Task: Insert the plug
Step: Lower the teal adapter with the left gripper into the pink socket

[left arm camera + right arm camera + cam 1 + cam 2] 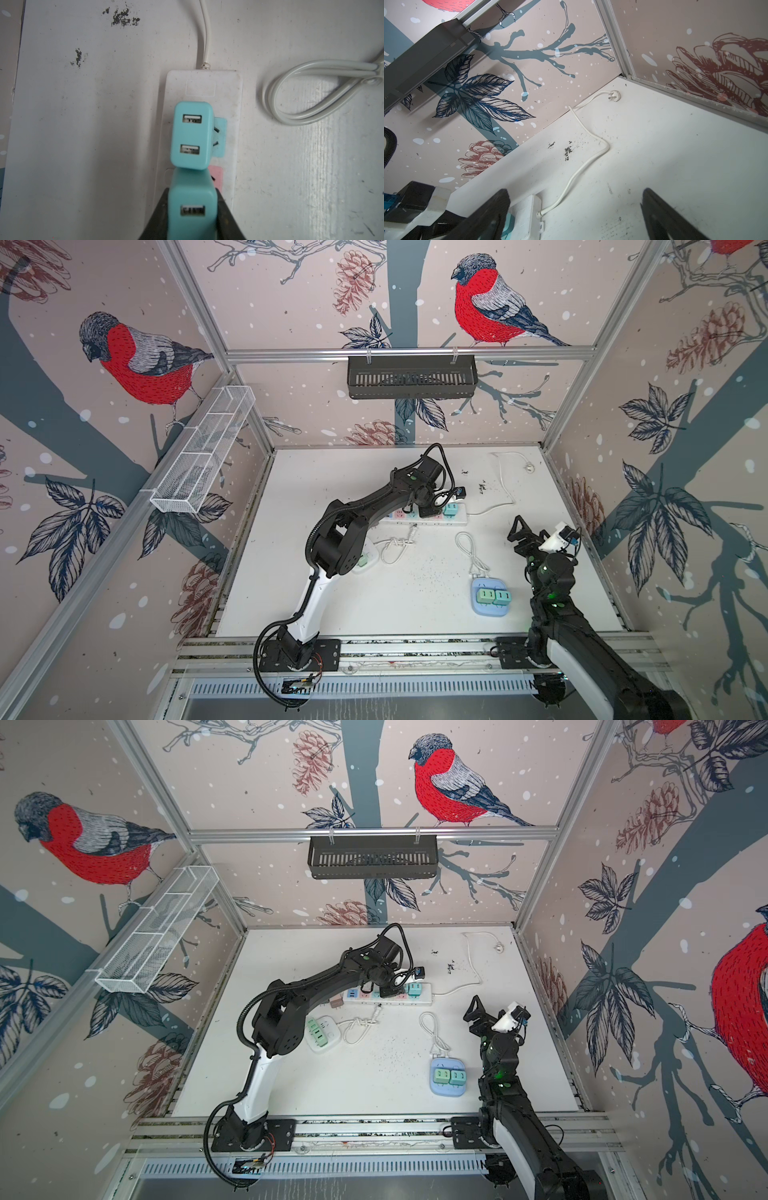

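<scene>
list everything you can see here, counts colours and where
power strip: 1, white, mid table
cord: 1, white, from strip to far right corner
seated plug: 1, teal, in strip's end socket
held plug: 1, teal, at next socket
blue strip: 1, light blue, near right arm
green plugs: 2, in blue strip
hub: 1, white, green ports, by left arm
loose plug: 1, brownish, table by strip's left end
black basket: 1, back wall
wire basket: 1, white, left wall
left gripper: shut on held plug
right gripper: open, empty
</scene>
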`<state>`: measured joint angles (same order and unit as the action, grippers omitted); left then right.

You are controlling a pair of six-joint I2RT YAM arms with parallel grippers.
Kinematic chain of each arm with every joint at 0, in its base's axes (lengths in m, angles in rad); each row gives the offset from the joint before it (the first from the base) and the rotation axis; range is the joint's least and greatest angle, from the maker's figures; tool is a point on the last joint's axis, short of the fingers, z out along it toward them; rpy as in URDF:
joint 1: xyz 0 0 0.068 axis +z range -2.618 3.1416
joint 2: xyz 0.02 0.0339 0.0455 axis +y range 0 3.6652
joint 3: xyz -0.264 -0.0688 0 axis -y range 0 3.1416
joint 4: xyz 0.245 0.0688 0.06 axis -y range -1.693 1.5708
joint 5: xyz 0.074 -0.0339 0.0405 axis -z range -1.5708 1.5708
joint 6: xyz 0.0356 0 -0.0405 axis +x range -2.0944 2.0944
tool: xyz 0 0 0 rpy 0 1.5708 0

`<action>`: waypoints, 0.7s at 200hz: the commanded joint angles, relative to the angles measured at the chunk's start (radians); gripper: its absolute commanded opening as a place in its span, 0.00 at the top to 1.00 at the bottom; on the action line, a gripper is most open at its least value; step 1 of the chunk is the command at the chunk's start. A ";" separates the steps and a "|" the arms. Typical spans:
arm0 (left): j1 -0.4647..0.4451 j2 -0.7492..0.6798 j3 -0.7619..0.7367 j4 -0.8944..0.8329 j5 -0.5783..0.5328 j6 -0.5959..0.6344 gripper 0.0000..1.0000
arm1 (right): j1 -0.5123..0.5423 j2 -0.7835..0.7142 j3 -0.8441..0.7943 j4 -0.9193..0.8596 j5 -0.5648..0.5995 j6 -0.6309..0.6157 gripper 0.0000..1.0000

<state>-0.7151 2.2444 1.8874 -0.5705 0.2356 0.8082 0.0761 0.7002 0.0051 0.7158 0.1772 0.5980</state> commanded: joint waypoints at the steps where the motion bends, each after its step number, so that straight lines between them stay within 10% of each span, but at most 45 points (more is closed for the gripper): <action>1: 0.004 0.008 0.006 -0.086 0.024 0.002 1.00 | 0.001 0.001 -0.037 0.036 0.010 0.001 0.00; 140: 0.064 0.177 0.212 -0.243 0.110 0.003 1.00 | 0.001 0.000 -0.040 0.036 0.012 0.001 0.00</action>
<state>-0.6678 2.3718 2.0624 -0.7021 0.3454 0.7990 0.0761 0.7006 0.0051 0.7162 0.1776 0.5980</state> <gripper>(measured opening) 0.294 0.995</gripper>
